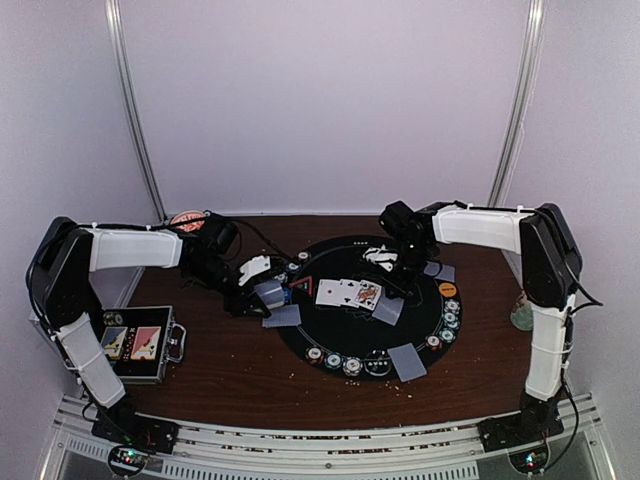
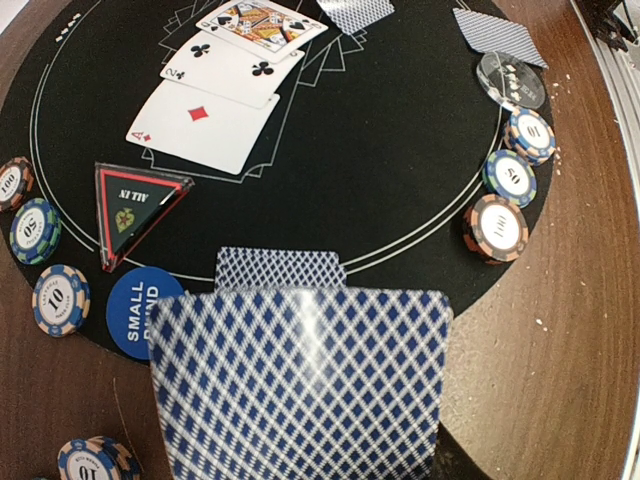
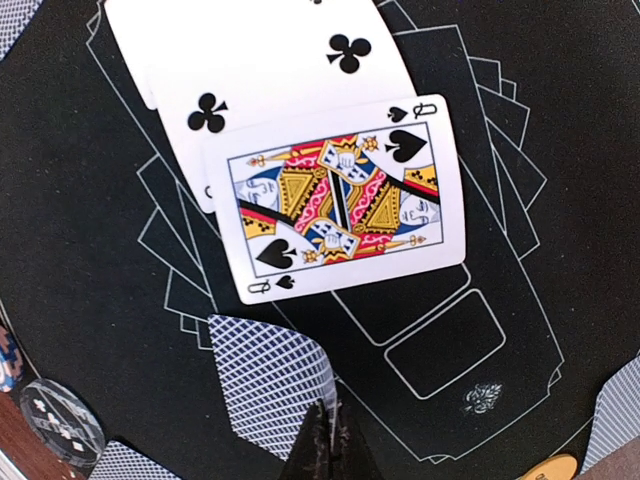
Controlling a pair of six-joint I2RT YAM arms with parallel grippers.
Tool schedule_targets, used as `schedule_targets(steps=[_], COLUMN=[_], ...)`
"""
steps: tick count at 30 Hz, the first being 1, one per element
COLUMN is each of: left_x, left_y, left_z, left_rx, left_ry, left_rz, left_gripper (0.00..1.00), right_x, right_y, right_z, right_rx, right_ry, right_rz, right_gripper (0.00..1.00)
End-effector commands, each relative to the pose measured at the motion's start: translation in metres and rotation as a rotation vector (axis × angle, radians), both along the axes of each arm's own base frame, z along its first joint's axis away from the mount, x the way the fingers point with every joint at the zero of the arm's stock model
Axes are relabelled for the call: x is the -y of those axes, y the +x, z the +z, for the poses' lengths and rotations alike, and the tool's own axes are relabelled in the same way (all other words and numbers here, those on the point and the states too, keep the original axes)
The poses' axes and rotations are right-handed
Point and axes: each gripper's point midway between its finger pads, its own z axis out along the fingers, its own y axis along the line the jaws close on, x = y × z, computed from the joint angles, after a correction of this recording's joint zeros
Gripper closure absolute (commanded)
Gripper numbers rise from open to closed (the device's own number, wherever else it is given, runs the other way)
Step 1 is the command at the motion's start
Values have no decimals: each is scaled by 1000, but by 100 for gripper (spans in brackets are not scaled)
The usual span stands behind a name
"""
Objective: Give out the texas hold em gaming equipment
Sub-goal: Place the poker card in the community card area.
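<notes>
your left gripper (image 1: pixel 262 289) is closed partway on a stack of blue-backed cards (image 2: pixel 300 390). it holds the stack face down over the near-left edge of the round black mat (image 2: pixel 400 180). the stack fills the bottom of the left wrist view, so the fingers themselves do not show there. a single face-down card (image 1: pixel 282 317) lies across the mat's rim just beside it.

your right gripper (image 3: pixel 326 442) has its jaws closed on the edge of another face-down card (image 3: pixel 268 385) on the mat.

in the middle of the mat three cards lie face up and overlapping: the ace of diamonds (image 2: pixel 200 125), the two of clubs (image 2: pixel 230 70) and the queen of spades (image 3: pixel 345 195).

the red-triangle button (image 2: pixel 135 205) and the blue small-blind button (image 2: pixel 140 312) sit by the mat's left rim. three striped chips (image 2: pixel 35 232) lie beside them, and three more chips (image 2: pixel 510 178) curve along the opposite rim near the clear button (image 2: pixel 510 80). the black case (image 1: pixel 140 345) rests on the table (image 1: pixel 230 375), well apart from the mat.
</notes>
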Motion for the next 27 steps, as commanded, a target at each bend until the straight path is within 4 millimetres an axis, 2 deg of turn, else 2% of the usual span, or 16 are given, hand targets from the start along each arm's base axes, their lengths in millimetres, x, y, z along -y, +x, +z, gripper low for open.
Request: schedule_targets(steps=[1,5,14,27], left_x=[6,5,6,6], left_y=[4,5,4,5], left_z=[9,8,7,6], left_rx=[29,27,27,26], left_ry=[-29,-27,-26,-23], left_rz=[-16,-15,-16,-14], left_gripper=[52,52,52,52], right_x=[8,7,2,6], right_y=[18,27,41,56], right_z=[-1,4,20,16], right_rx=[74,120,214,282], right_ry=[-58,-58,-31,-72], right_rz=[-2,-2,19,4], right_gripper=[96,92,92,80])
